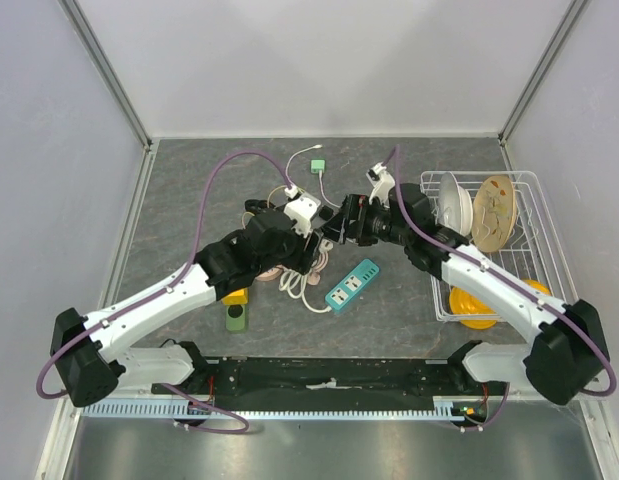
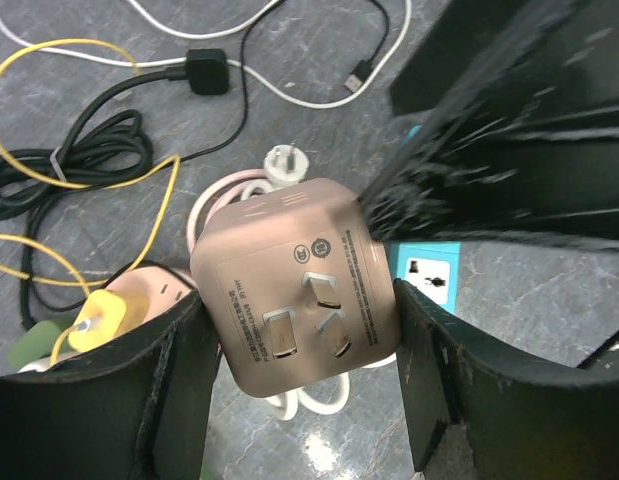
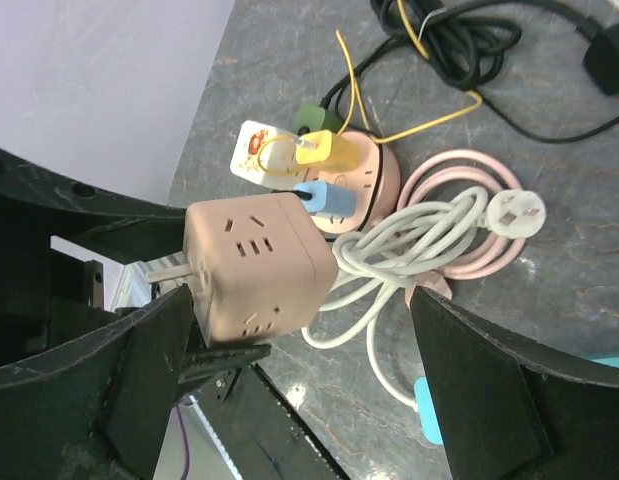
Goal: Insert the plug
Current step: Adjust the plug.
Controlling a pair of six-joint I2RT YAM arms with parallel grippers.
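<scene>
A pink cube adapter (image 2: 294, 285) with three metal prongs facing the left wrist camera is held above the table between the fingers of my left gripper (image 2: 301, 370). In the right wrist view the cube (image 3: 254, 265) shows its socket faces, with the prongs pointing left. My right gripper (image 3: 304, 330) is open wide; the cube sits just inside its left finger (image 3: 139, 350), untouched by the right finger. In the top view both grippers meet near the table's middle (image 1: 319, 238). A teal power strip (image 1: 352, 284) lies below and slightly right of them in that view and also shows in the left wrist view (image 2: 429, 275).
A round pink socket hub (image 3: 364, 175) with yellow and blue plugs, a coiled white cable (image 3: 409, 245), a pink cable with a white plug (image 3: 516, 213) and black cables (image 2: 69, 160) lie below. A wire dish rack (image 1: 524, 185) with plates stands at the right.
</scene>
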